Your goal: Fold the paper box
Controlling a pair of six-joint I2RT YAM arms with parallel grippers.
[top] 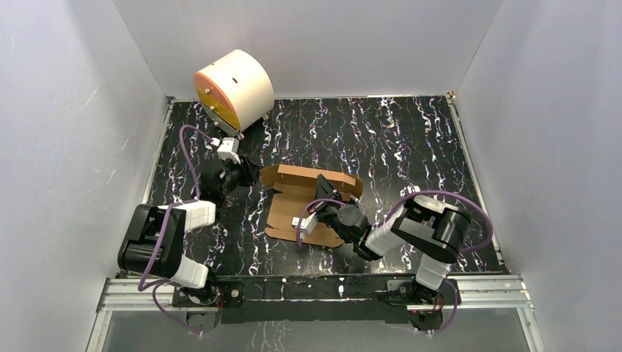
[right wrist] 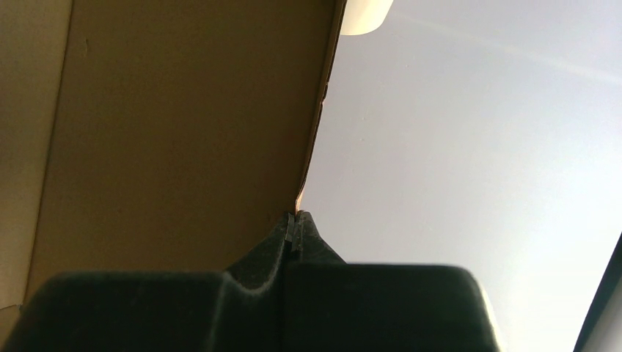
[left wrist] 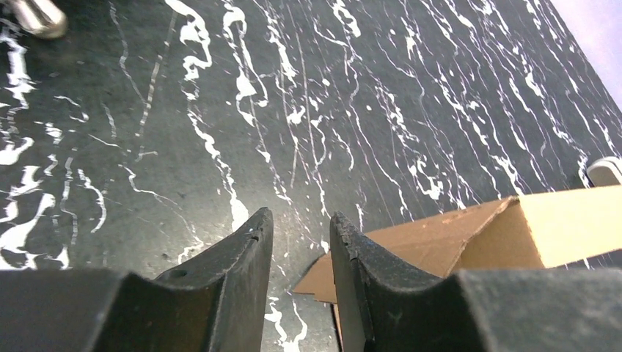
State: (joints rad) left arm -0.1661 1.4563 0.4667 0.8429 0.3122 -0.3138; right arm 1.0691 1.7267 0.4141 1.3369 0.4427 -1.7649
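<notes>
Paper box (top: pixel 290 213): brown cardboard, partly folded, table (top: pixel 411 139) centre. Left gripper (left wrist: pixel 297 216): at box's 9 o'clock, fingers parted, nothing between them, box corner just beside. Right gripper (right wrist: pixel 295 215): fingers closed, pinching raised flap edge toward box's 12 o'clock. Cream cylinder (top: pixel 235 92): table's 11 o'clock corner.
</notes>
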